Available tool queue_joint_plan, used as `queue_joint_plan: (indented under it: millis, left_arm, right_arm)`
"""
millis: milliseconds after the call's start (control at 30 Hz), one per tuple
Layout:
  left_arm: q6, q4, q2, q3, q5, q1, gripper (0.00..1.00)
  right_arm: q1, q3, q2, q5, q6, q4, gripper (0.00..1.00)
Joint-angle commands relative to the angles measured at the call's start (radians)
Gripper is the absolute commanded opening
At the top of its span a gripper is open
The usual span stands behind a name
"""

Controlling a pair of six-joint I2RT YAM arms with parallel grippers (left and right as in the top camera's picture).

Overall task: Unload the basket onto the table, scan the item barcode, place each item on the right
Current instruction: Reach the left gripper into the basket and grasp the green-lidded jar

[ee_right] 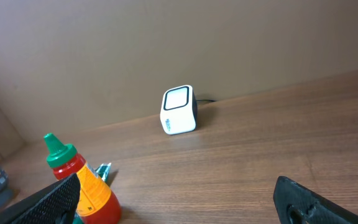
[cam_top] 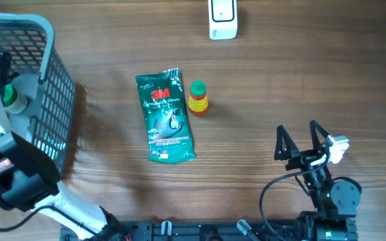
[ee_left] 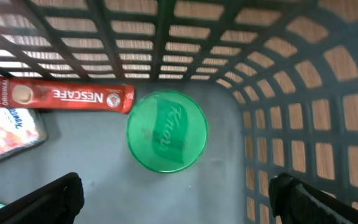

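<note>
My left gripper (ee_left: 178, 202) hangs open inside the grey mesh basket (cam_top: 52, 100), just above a round green Knorr lid (ee_left: 166, 132) of a jar standing on the basket floor; nothing is between its fingers. Next to the lid lie a red Nescafe sachet (ee_left: 73, 96) and a red-and-white packet (ee_left: 5, 127). The white barcode scanner (cam_top: 222, 19) stands at the far edge of the table, also in the right wrist view as the scanner (ee_right: 179, 110). My right gripper (cam_top: 298, 137) rests open at the near right, empty, facing the scanner.
A green 3M glove packet (cam_top: 165, 116) lies flat mid-table. Beside it stands a red and orange sauce bottle (cam_top: 198, 98) with a green cap. The basket wall (ee_left: 303, 93) closes in on the left gripper's right side.
</note>
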Motion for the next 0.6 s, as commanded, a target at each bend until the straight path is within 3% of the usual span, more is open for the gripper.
queue_joint_plan:
  millis: [0, 567]
  left_arm:
    - [-0.051, -0.002, 0.047, -0.015, -0.040, 0.009, 1.00]
    - [-0.065, 0.040, 0.175, -0.015, -0.040, 0.027, 1.00]
  right_arm:
    - [0.005, -0.001, -0.008, 0.014, 0.006, 0.002, 1.00]
    - [0.005, -0.001, -0.008, 0.014, 0.006, 0.002, 0.99]
